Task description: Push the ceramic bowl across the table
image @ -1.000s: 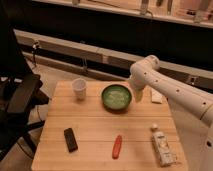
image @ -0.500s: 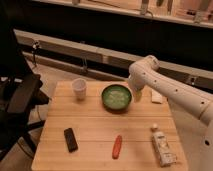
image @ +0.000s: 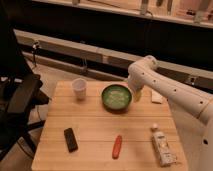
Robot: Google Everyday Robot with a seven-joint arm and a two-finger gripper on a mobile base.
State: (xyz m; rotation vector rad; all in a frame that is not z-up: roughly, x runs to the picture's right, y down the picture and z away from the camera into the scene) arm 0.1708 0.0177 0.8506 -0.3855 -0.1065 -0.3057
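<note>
Ceramic bowl point(image: 116, 97) sits near the far edge of the surface point(image: 100, 135), right of a white cup point(image: 79, 88). The hand point(image: 136, 95) hangs just beside its right rim; it is open, but I cannot tell whether it is touching the bowl.

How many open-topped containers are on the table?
2. The white cup stands at the far left of the table. The ceramic bowl sits to its right, far centre. The hand is beside the bowl's right rim. None appears hidden.
</note>
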